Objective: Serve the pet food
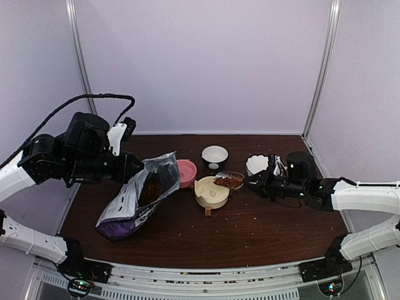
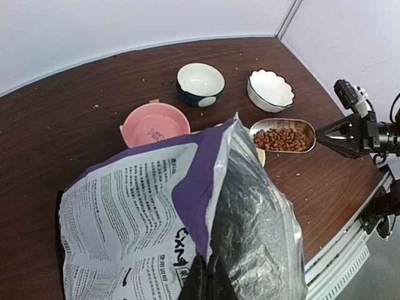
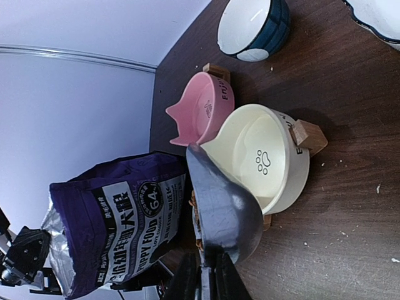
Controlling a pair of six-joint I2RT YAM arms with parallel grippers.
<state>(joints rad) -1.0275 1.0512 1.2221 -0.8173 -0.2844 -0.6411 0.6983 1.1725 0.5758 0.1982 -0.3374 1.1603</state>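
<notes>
The pet food [image 1: 230, 182] is a heap of reddish-brown kibble in a silver scoop [image 1: 229, 180], also shown in the left wrist view [image 2: 282, 138]. My right gripper [image 1: 252, 181] is shut on the scoop's handle and holds it level over the far right rim of the cream paw-print bowl [image 1: 211, 193]. In the right wrist view the scoop [image 3: 224, 209] is next to that bowl [image 3: 265, 156], which is empty. More kibble [image 1: 151, 189] shows inside the open purple-and-white bag [image 1: 132, 203]. My left gripper [image 2: 209, 278] is shut on the bag's top edge and holds it open and tilted.
A pink bowl [image 1: 186, 173] stands behind the cream one, beside the bag. A dark blue bowl [image 1: 214, 155] and a white scalloped bowl [image 1: 256, 164] stand farther back. All three look empty. Crumbs are scattered on the brown table [image 1: 262, 231].
</notes>
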